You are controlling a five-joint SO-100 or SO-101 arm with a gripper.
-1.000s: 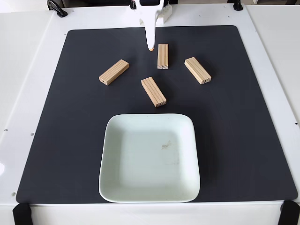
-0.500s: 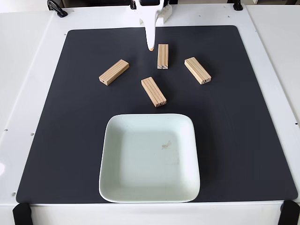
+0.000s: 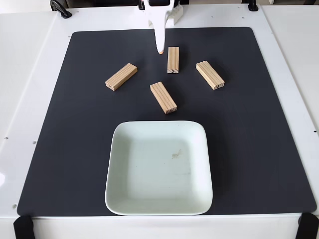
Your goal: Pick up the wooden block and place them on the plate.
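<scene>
Four wooden blocks (image 3: 163,97) (all flat) lie beyond the plate (image 3: 114,164).

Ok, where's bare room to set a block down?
The plate is empty. Bare mat lies right and left of it. Crowded: four wooden blocks cluster above the plate, below the claw.

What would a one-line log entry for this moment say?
pincer: shut, empty, beside top block | wooden blocks: four on mat | plate: empty
</scene>
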